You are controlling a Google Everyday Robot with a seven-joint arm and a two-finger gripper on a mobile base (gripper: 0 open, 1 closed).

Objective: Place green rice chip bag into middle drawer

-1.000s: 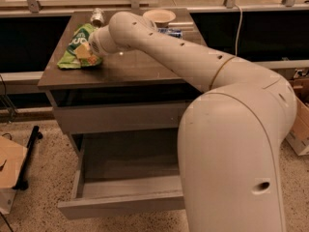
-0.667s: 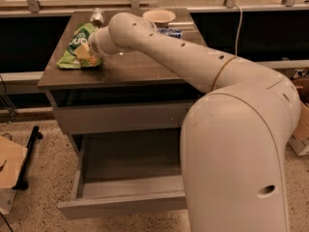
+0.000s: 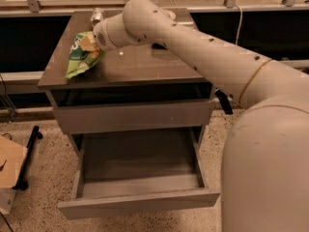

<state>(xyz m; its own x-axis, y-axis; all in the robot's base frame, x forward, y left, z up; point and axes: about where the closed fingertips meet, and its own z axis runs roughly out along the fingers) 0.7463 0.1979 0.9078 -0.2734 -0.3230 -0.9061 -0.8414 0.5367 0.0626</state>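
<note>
The green rice chip bag sits at the left edge of the dark cabinet top, crumpled and tilted. My gripper is at the end of the long white arm, right against the bag's upper right side; the wrist hides its tip. The middle drawer is pulled open below and nothing shows inside it. It lies well below and to the right of the bag.
A silver can stands at the back left of the cabinet top. A closed drawer front sits above the open one. Cardboard and a black bar lie on the floor at left. My white body fills the right side.
The arm has moved; the bag holds nearly the same place. My body now covers less of the view, so more of the open drawer and cabinet shows.
</note>
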